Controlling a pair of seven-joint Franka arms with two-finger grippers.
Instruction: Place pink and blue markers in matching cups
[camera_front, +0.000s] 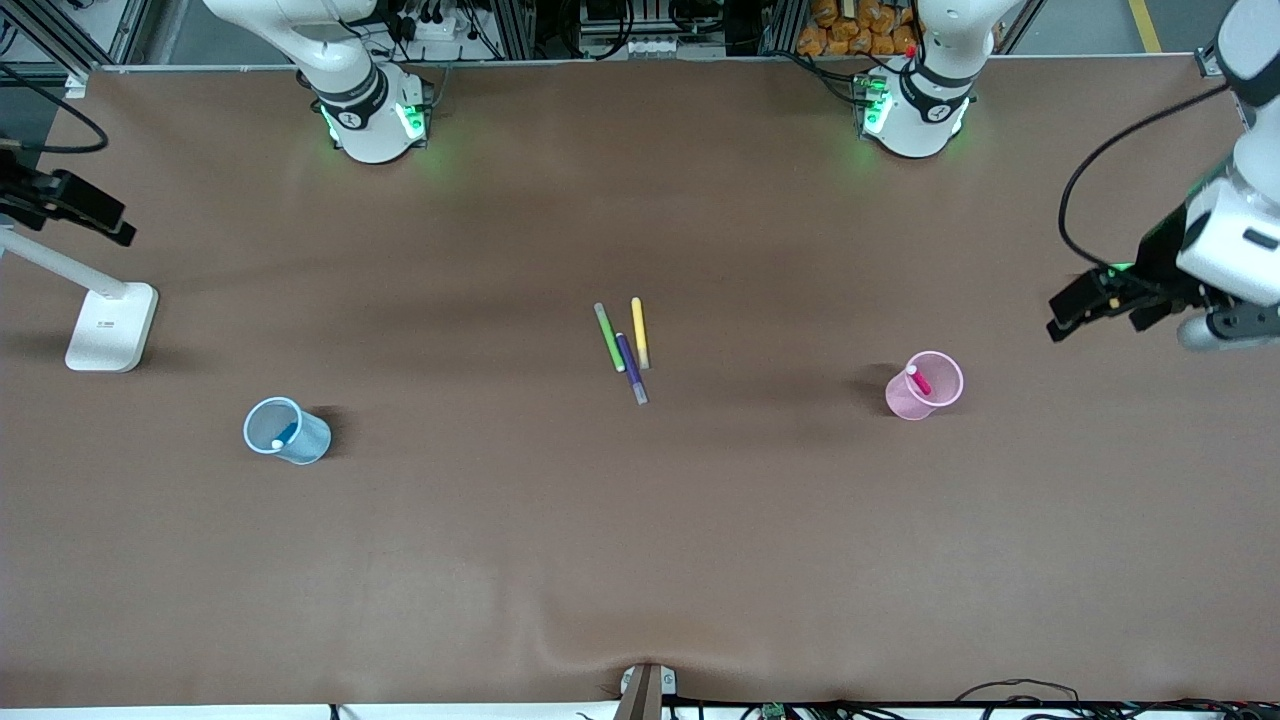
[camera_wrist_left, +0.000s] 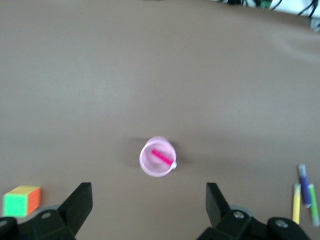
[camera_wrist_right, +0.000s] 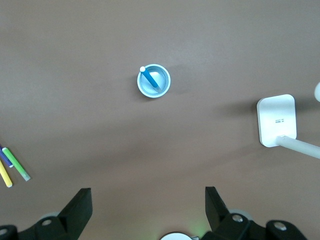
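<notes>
Even overhead light, soft shadows beside both cups (camera_front: 924, 385), left wrist view slightly blurred.

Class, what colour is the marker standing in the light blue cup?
Bright blue marker, white tip; clearest in the right wrist view.

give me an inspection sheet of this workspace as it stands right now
surface: brown table, slight ripple at the edge nearest the front camera.
job's things: pink marker stands in pink cup; blue marker in blue cup.
clutter: green pen, yellow pen, purple pen lie mid-table; coloured cube; white lamp stand.
grippers: left gripper open, above the table near the pink cup; right gripper open, above the table near the blue cup.
cables: black cable on the left arm.
surroundings: metal framing, orange items by the bases.
</notes>
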